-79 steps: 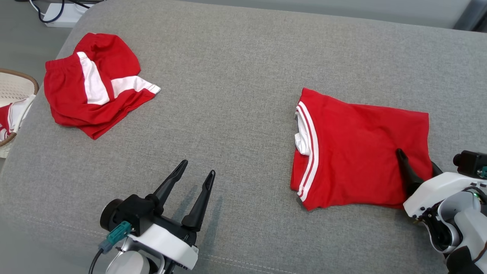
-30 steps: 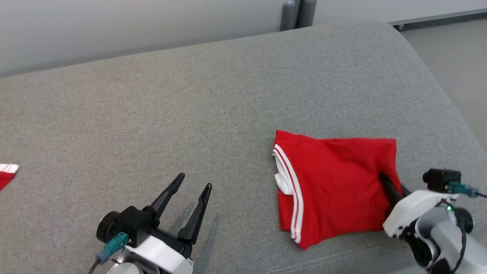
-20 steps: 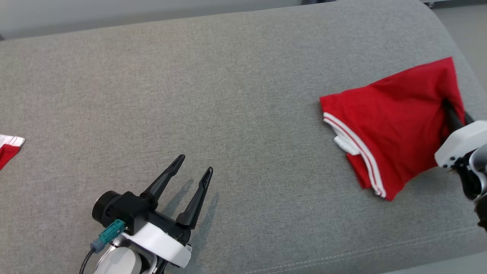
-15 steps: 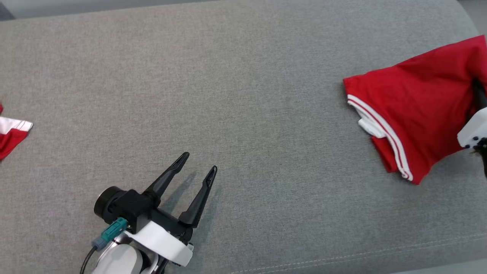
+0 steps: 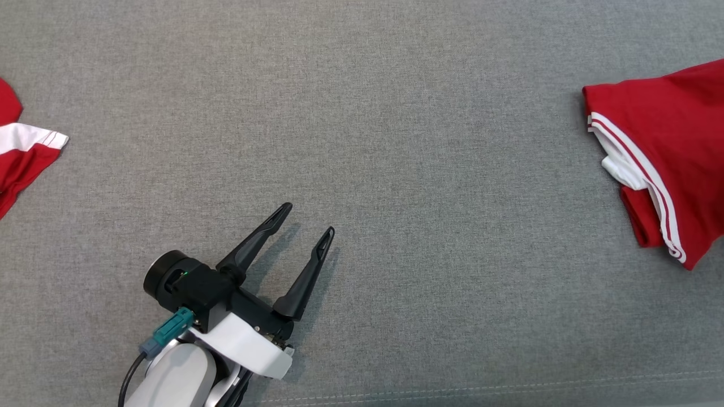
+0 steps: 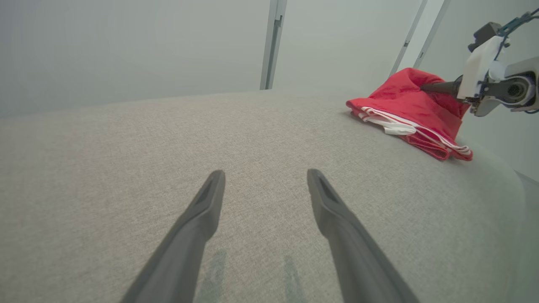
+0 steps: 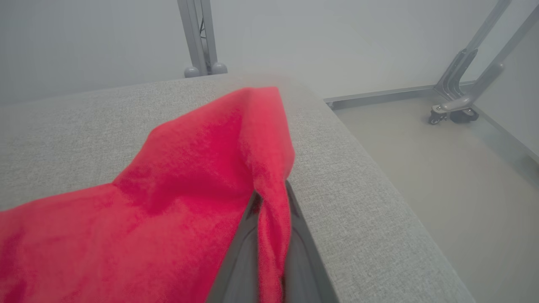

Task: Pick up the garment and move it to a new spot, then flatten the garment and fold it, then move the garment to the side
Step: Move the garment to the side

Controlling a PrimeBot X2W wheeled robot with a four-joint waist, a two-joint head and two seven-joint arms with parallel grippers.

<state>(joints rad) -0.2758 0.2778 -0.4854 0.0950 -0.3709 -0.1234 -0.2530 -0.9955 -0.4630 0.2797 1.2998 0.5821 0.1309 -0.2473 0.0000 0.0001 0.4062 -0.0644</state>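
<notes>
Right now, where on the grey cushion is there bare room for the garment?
The middle of the grey fabric cushion is bare, between the open left tool, the crumpled red-and-white clothing at far left and the folded red white-striped garment. Crowded: the right end, where the right tool pinches that garment.

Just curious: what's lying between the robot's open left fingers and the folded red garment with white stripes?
Nothing: only bare grey cushion fabric lies between the left fingers and the folded red garment, as the head and left wrist views show.
</notes>
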